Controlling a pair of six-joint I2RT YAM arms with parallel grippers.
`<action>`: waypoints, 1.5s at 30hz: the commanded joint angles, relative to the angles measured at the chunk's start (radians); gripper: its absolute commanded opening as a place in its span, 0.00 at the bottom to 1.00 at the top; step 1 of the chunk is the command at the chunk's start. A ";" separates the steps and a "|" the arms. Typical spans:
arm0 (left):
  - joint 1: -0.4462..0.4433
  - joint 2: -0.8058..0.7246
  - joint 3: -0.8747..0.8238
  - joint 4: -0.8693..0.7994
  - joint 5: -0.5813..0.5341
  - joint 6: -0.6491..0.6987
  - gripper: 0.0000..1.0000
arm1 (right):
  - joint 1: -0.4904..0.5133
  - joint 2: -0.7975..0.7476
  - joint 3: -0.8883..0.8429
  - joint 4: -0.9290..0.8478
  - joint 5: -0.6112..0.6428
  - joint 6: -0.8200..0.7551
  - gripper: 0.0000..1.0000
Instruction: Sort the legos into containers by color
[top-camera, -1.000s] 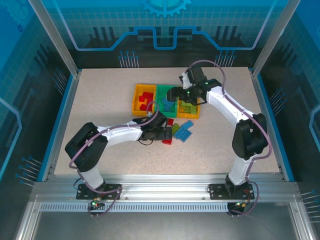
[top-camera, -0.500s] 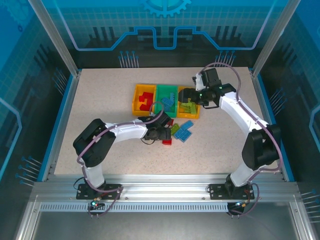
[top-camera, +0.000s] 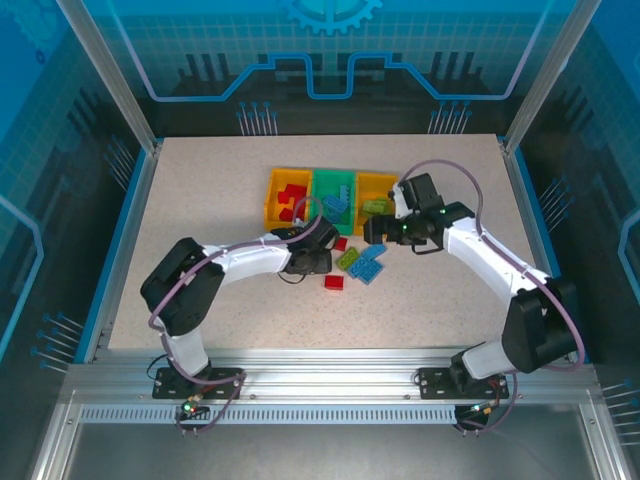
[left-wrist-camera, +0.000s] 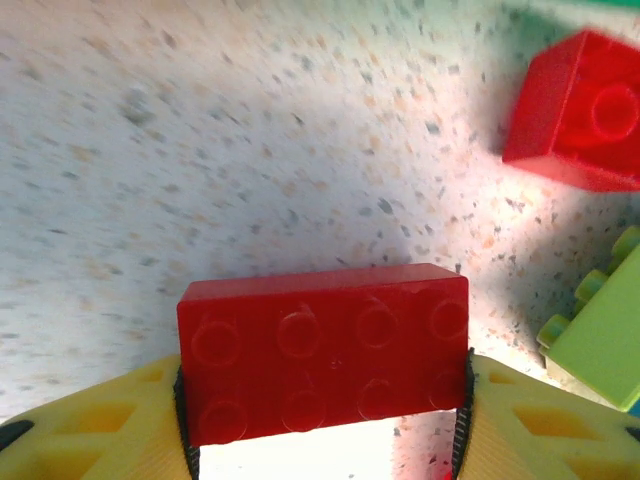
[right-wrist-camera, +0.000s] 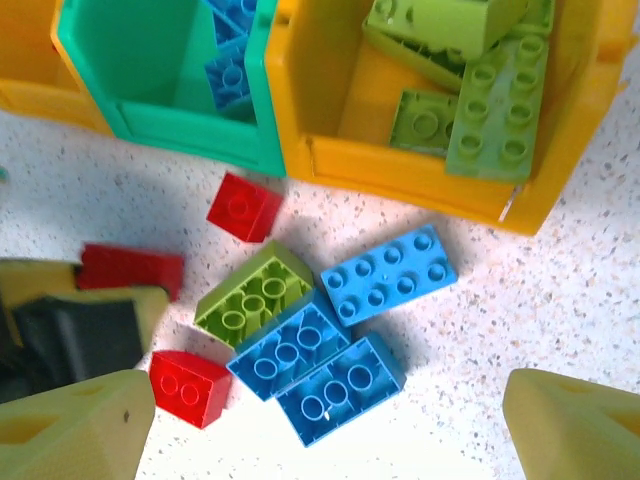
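The left gripper is closed on a red brick, a two-by-four with its studs facing the wrist camera. The yellow pads bear on its two short ends. I cannot tell whether the brick is clear of the table. A second ago these jaws stood wide. They have since come in onto the brick, and the wrist has shifted slightly toward the bins.

In the left wrist view, a small red brick lies apart from the held one, up and to the right. A green brick lies at the right edge.

The right gripper has its jaws wide apart with nothing between them. It hangs over the loose pile just in front of the right yellow bin. A second ago it was above the bins; the arm has since drawn back toward its base.

In the right wrist view, the loose pile consists of:
- three blue bricks, close together
- the green brick, against them
- the small red brick, near the wall of the green bin
- a second red brick, on the near side, beside the left gripper

The left yellow bin holds red legos, the green bin holds blue ones, and the right yellow bin holds green ones. I see all three bins where they sat a second ago.
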 joint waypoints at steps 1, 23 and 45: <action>0.039 -0.102 0.031 -0.053 -0.058 0.049 0.55 | 0.028 -0.018 -0.055 0.027 0.014 -0.003 0.91; 0.357 0.082 0.394 -0.088 0.091 0.244 0.54 | 0.157 0.177 -0.069 0.048 0.077 0.111 0.88; 0.407 -0.091 0.271 -0.061 0.088 0.245 0.69 | 0.042 0.099 -0.012 -0.008 0.131 0.062 0.85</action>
